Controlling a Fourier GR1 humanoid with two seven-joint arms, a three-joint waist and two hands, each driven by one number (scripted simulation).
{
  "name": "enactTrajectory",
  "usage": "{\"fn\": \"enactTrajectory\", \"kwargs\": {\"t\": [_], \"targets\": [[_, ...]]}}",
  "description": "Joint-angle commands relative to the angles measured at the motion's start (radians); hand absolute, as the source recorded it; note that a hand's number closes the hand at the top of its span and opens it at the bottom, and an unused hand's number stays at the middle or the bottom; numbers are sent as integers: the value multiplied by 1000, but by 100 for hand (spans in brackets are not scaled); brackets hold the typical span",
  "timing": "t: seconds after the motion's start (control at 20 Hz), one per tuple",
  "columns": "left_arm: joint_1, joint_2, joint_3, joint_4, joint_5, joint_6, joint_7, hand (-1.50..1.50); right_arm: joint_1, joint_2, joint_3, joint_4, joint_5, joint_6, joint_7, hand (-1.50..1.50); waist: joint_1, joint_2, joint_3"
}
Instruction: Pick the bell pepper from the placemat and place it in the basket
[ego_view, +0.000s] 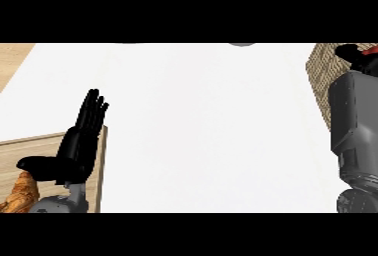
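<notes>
White counter top (214, 125); wooden board (44, 145) at its left

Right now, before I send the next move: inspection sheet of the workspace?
Surface: white counter, fills most of the view.
Job's things: pepper and basket not identifiable; a red patch at the right hand may be the pepper, cannot tell.
Clutter: wooden board lower left; orange-brown object at the left edge, unidentified; grey sliver at the counter's far edge.
Hands: left hand open, fingers up, resting at left over the board's edge; right hand top right, mostly cut off.
Cables: nothing seen.
Surroundings: woven placemat on the counter's right side; tan surface upper left.
</notes>
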Motion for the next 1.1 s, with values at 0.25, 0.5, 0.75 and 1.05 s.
{"fn": "enactTrajectory", "kwargs": {"t": [0.25, 0.5, 0.75, 1.05], "targets": [[20, 4, 19, 7, 20, -34, -24, 0, 59, 69, -58, 24, 23, -139, 188, -150, -4, 13, 16], [13, -5, 15, -7, -2, -9, -1, 0, 61, 48, -47, 14, 65, -247, 150, -150, 0, 15, 17], [17, -34, -5, 22, -29, 3, -28, 0, 49, 55, -14, -63, 184, -247, 169, -150, -11, 11, 15], [44, -3, 18, -13, -18, -19, -23, 0, 29, 117, -18, -199, 342, -142, 263, -150, -12, 6, 15]]}}
